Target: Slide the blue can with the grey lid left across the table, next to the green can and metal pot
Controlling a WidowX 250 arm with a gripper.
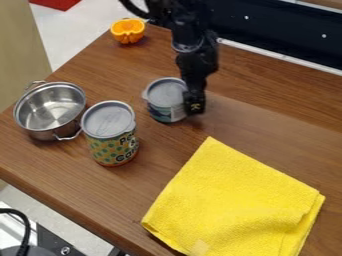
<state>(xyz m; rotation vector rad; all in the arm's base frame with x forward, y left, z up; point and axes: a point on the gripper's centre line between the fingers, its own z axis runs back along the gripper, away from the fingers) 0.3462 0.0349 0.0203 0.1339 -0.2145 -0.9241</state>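
The black gripper (194, 102) hangs down at the right side of a short can (165, 97) with a grey lid, touching it or very close to it. That can stands upright on the wooden table. In front and to its left stands a taller can (110, 132), also upright, with a grey lid and a yellow-green patterned label. A shiny metal pot (50, 107) with two handles sits left of the taller can, its handle close to the can. A yellow cloth (234, 202) lies folded flat at the front right.
An orange half (127, 31) rests near the table's far left corner, left of the arm. The brown wooden table (267, 115) has its left edge beside the pot. Along the back runs a dark panel (274, 30) with a light metal strip.
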